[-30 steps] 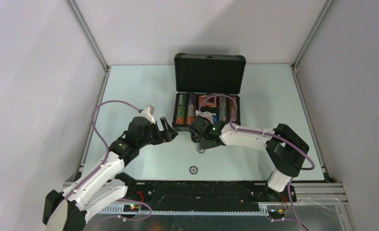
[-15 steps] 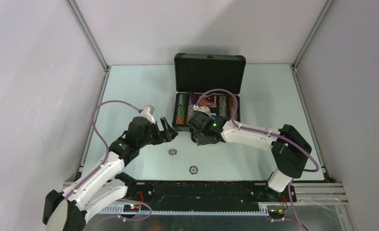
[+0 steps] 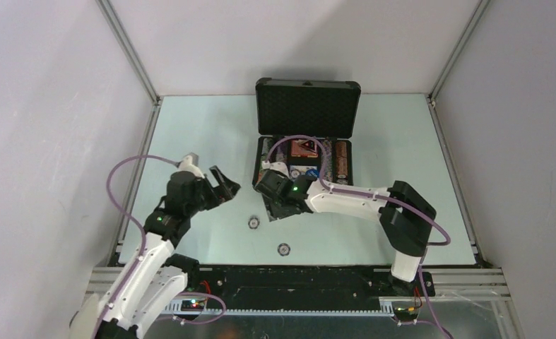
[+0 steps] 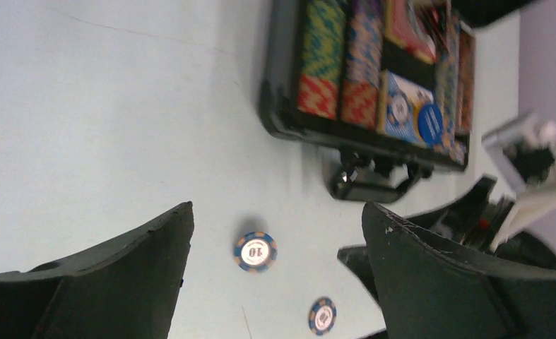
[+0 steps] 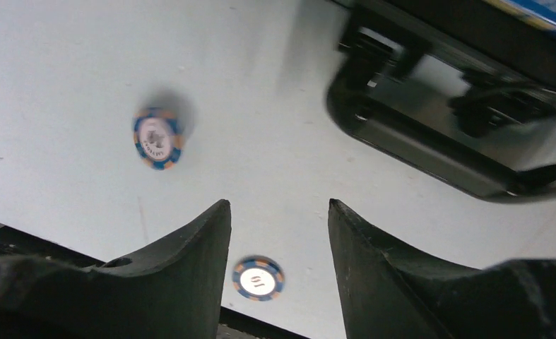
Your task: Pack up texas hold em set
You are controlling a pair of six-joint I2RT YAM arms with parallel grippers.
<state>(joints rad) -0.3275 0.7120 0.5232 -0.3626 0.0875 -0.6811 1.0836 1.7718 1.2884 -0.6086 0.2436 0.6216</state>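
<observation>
Both arms have swung left. The right gripper (image 3: 278,209) now hangs off the near-left corner of the briefcase (image 3: 306,109), its fingers parted and empty. The left gripper (image 3: 227,185) has drawn back, spread wide, holding nothing. The briefcase lies open at the far middle of the pale green table (image 3: 190,134). The far chip (image 3: 253,222) and the near chip (image 3: 284,248) lie loose. Plain grey walls (image 3: 49,106) enclose the table.

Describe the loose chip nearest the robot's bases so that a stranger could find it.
From the open black case, come down the pale table toward the black rail. Two blue-rimmed chips lie loose there; the chip nearest the rail is yours, lying right of the other chip.
</observation>
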